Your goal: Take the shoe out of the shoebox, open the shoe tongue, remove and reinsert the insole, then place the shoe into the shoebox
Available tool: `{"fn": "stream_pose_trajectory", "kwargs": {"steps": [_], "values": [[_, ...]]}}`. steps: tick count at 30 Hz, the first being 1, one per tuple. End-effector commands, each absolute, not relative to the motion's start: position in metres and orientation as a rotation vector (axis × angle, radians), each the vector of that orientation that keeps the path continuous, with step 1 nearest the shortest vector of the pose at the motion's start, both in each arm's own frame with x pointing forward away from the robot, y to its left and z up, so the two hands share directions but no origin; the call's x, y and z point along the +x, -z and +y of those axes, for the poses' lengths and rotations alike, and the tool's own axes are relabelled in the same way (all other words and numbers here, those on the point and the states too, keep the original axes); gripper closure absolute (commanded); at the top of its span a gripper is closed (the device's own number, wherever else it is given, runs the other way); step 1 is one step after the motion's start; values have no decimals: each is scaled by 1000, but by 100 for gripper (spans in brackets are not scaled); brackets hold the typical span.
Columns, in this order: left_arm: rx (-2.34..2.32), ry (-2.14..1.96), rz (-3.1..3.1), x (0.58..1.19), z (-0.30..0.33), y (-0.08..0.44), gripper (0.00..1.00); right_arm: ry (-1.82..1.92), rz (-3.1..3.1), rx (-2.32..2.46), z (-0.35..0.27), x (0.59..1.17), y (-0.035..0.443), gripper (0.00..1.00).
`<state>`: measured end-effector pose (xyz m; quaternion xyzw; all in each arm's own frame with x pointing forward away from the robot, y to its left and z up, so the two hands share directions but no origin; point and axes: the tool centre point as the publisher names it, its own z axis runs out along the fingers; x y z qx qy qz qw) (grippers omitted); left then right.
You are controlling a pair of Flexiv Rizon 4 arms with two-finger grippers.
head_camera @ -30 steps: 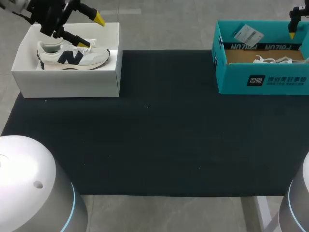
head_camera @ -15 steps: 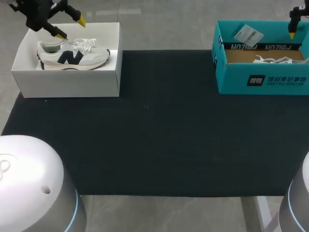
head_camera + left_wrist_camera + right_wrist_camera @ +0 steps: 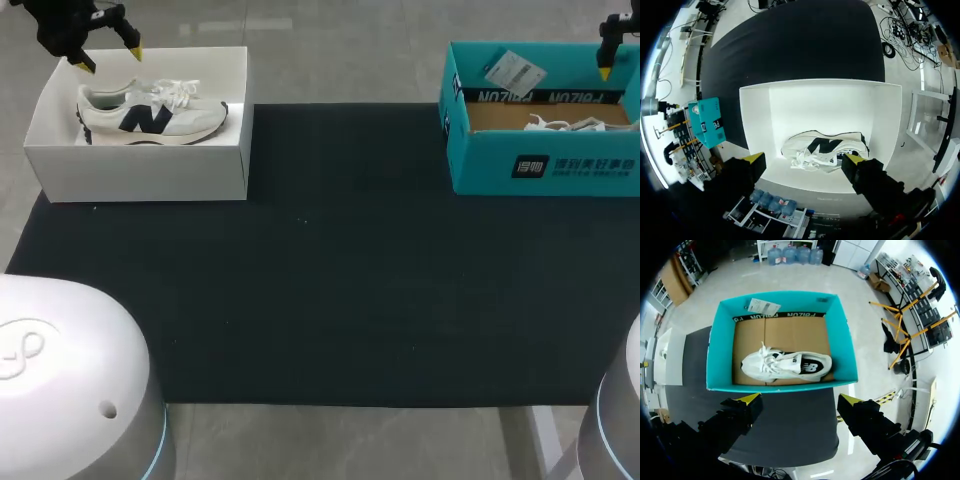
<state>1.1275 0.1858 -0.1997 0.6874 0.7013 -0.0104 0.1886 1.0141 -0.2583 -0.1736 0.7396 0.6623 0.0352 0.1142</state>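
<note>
In the upper left of the head view, the left gripper (image 3: 108, 58) is seen spread wide and empty above the back rim of the white shoebox (image 3: 140, 175), in which a white shoe (image 3: 150, 112) is laid on its side. At the upper right, the right gripper (image 3: 800, 400), likewise spread and empty, is held over the teal shoebox (image 3: 540, 165), where a 2nd shoe (image 3: 785, 365) is kept. Both grippers are probably held high so that the box walls are cleared.

At upper left, a white box (image 3: 140, 170) holds a white shoe (image 3: 150, 115) with a dark navy side mark. At upper right, a teal box (image 3: 480, 160), brown inside, holds a second shoe (image 3: 787, 365), white with a black mark. The mat (image 3: 330, 270) is black. The left gripper (image 3: 108, 58) and right gripper (image 3: 800, 400) are black with yellow tips.
</note>
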Motion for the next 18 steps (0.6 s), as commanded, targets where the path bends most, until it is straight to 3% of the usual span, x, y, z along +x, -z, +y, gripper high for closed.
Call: {"fn": "stream_pose_trajectory", "kwargs": {"steps": [1,18], "values": [[1948,36,2027,1157,193,206,0,-107,1941,2168,-258,1013,174,0],[1954,-26,2167,1198,234,242,0,-107,1941,2168,-258,1013,174,0]]}}
